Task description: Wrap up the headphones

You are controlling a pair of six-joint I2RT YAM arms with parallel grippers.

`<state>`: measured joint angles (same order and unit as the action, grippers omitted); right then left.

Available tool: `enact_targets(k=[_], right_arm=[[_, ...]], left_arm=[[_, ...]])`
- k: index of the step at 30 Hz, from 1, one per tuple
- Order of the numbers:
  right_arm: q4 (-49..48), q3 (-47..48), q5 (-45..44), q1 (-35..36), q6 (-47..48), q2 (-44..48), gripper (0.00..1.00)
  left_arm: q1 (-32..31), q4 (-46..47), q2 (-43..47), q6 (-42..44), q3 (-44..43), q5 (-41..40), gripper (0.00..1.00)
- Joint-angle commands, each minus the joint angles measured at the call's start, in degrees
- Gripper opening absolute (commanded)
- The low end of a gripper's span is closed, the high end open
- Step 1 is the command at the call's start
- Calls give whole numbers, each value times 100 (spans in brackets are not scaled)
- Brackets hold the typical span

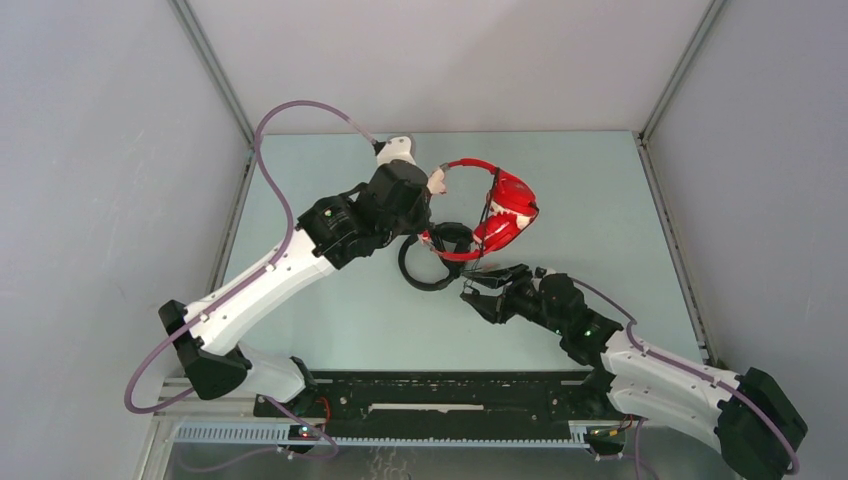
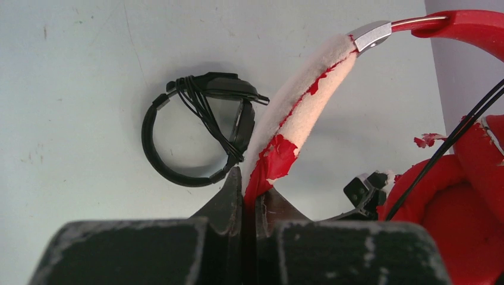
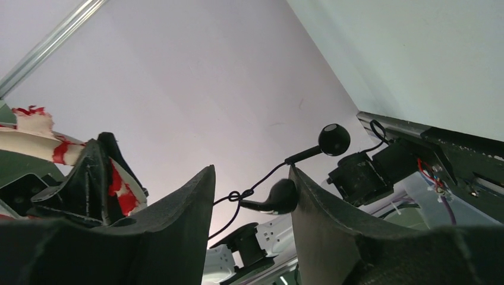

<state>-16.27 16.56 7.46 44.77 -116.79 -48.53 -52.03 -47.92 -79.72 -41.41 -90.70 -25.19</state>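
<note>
In the left end effector (image 2: 248,199), closed tight, sits the peeling headband (image 2: 303,101) of the headphones (image 1: 505,205), with the earcups (image 2: 451,208) to its right. The right end effector (image 3: 251,175) stands open around the cable (image 3: 261,180) end; I think the end may drop out and unwind.

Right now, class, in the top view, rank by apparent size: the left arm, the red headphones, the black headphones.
1. Left arm, clearly largest.
2. Red headphones.
3. Black headphones, a little smaller; the red pair seems held up nearer the camera, so the order of these two is unsure.
</note>
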Motion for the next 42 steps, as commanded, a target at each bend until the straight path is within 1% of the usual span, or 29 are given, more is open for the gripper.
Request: enact_targets(k=[1,3,6,7,8,9,14,19,24,27,31,34,36,39,42], right_arm=[[-313,245,-36,125,-1578,-87,58],[-326,243,-92,128,-1585,-86,57],[-308,243,-160,129,-1591,-41,48],[-288,243,-180,128,-1581,-18,38],[-262,243,-195,121,-1580,0,33],[-236,243,-207,120,-1574,21,23],[-45,238,-236,63,-1533,106,0],[115,235,-259,-86,-1325,193,0],[375,235,-366,-254,-950,309,0],[626,235,-353,-453,-757,435,0],[627,190,-167,-942,-409,535,0],[221,189,533,-1584,-58,383,0],[60,277,835,-1925,154,286,0],[25,495,1130,-2211,548,223,0],[317,682,1167,-2305,890,385,0]], left_arm=[[-35,736,119,104,61,-371,0],[-43,784,138,149,79,-384,0],[-45,847,163,159,138,-369,0],[-45,868,170,159,168,-364,0],[-51,878,180,157,193,-356,0],[-45,881,177,159,207,-343,0],[-48,881,216,134,282,-281,0],[-44,874,293,133,324,-138,0],[-36,870,396,76,328,263,0],[-16,940,483,162,377,766,0],[28,1116,652,578,607,1804,0],[33,1095,727,1034,761,2409,0],[33,947,715,1307,821,2721,0],[28,638,685,1659,901,2799,0],[27,453,690,1910,987,2552,0]])
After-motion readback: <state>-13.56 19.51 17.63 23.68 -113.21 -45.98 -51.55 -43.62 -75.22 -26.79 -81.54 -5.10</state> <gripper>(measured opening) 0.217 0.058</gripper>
